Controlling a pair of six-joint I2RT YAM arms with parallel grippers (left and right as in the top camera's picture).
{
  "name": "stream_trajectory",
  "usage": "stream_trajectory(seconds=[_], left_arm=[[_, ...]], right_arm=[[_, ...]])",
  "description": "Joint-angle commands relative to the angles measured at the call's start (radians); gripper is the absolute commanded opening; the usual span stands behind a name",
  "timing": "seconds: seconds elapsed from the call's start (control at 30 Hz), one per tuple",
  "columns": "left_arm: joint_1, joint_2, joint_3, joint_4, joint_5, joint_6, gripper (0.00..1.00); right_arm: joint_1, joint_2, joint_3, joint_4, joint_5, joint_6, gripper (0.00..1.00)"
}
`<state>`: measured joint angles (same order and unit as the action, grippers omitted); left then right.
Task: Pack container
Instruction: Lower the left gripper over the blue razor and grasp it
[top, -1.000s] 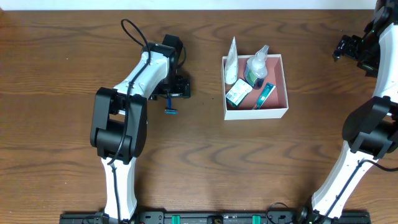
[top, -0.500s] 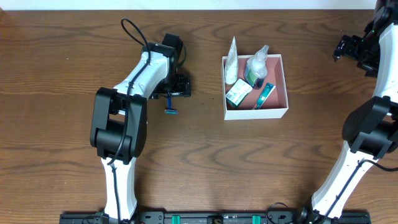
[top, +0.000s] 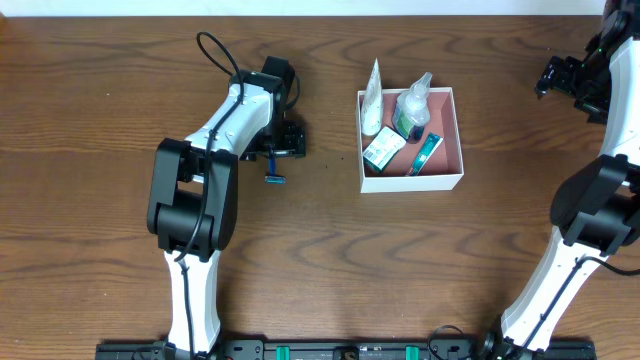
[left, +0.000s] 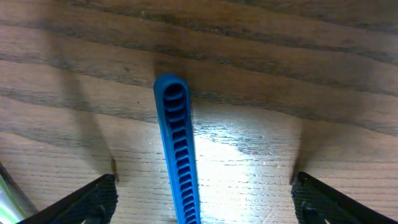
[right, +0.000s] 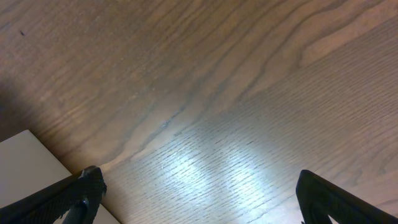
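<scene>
The container, a white-walled square box with a pink inside, sits at centre right. It holds a white tube, a clear bottle, a green-white packet and a teal tube. A blue ribbed stick lies on the table left of the container. My left gripper is open over it, and in the left wrist view the stick lies between the spread fingers, untouched. My right gripper is open and empty at the far right; its wrist view shows bare wood.
The wooden table runs wide around the container. A white corner shows at the lower left of the right wrist view. The left arm's black cable loops at the back left.
</scene>
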<state>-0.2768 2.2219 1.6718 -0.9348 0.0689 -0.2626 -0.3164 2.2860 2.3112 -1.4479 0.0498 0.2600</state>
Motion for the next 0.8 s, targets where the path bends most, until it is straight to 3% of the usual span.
stream_trajectory(seconds=[0.0, 0.3, 0.6, 0.77], left_arm=[[0.001, 0.016, -0.002, -0.002, -0.001, -0.002, 0.86], [0.001, 0.016, -0.002, -0.003, -0.001, -0.002, 0.54], [0.001, 0.016, -0.002, -0.003, -0.001, -0.002, 0.38], [0.001, 0.016, -0.002, -0.003, -0.001, -0.002, 0.34]], right_arm=[[0.003, 0.0, -0.002, 0.0, 0.01, 0.013, 0.99], [0.002, 0.0, -0.002, 0.0, 0.01, 0.013, 0.99], [0.002, 0.0, -0.002, 0.0, 0.01, 0.013, 0.99], [0.003, 0.0, -0.002, 0.0, 0.01, 0.013, 0.99]])
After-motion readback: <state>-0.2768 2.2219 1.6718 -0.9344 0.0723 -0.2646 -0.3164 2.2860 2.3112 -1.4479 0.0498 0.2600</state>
